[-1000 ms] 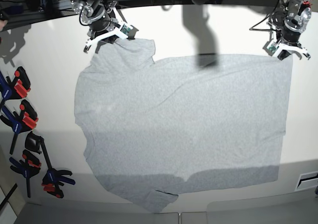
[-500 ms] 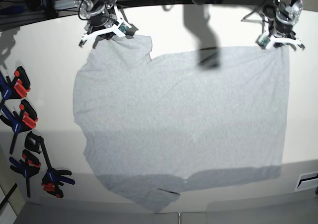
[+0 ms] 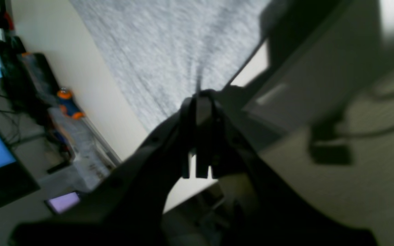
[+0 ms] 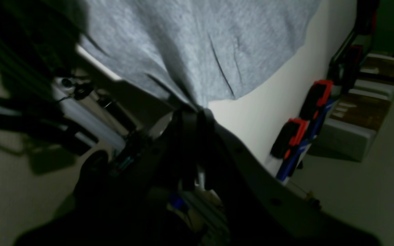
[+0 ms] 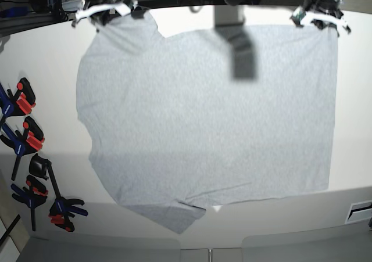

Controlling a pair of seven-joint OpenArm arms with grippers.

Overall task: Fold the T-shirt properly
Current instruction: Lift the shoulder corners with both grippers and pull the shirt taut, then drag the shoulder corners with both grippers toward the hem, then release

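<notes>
The T-shirt point(image 5: 203, 117) is light heather grey and lies spread flat over the white table point(image 5: 40, 58), plain side up, with no lettering showing. My left gripper point(image 5: 318, 19) is at the far right corner, shut on the T-shirt's edge. In the left wrist view the left gripper point(image 3: 199, 97) pinches a ridge of the grey cloth point(image 3: 169, 51). My right gripper point(image 5: 110, 9) is at the far left, shut on the sleeve end. The right wrist view shows the right gripper point(image 4: 197, 109) pinching the cloth point(image 4: 200, 41), which fans out in creases from the closed jaws.
Several black, red and blue clamps point(image 5: 26, 146) lie along the table's left edge, also seen as clamps point(image 4: 299, 136) in the right wrist view. A dark shadow point(image 5: 241, 56) falls on the shirt's far middle. A slot point(image 5: 360, 210) sits at the near right.
Both grippers have moved toward the table's far edge, still shut on the cloth. The whole T-shirt slid that way with them and is pulled flatter.
</notes>
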